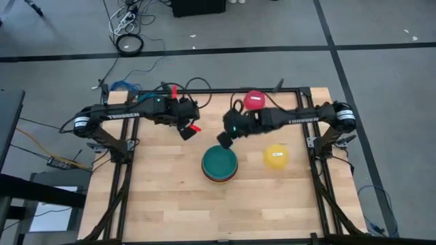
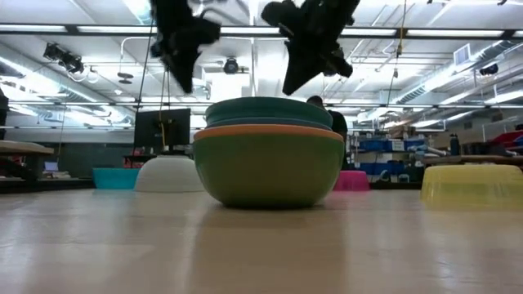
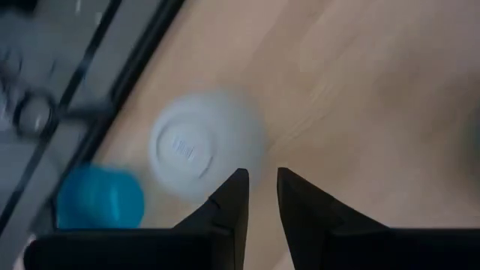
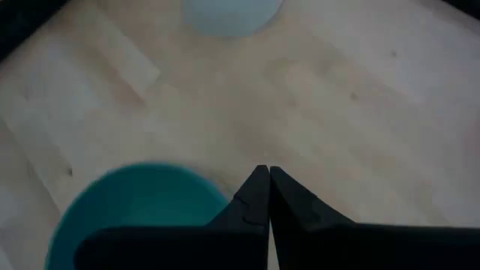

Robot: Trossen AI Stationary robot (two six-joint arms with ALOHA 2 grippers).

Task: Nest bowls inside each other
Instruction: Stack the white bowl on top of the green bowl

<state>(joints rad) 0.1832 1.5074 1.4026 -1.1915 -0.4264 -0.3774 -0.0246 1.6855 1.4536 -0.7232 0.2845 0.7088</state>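
Teal bowl [image 1: 219,160] tops the stack mid-worktop [image 1: 170,204]; clenched right hand [image 1: 223,141] hovers beside it, while left hand [image 1: 186,131], slightly parted, apparently empty, hangs over the white bowl [image 3: 206,142].

Wooden table [image 1: 170,204], floor cables [image 1: 126,24], monitor [image 2: 163,129]

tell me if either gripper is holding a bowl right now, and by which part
Nothing is held. The left gripper is slightly open and empty; the right gripper is shut on nothing.
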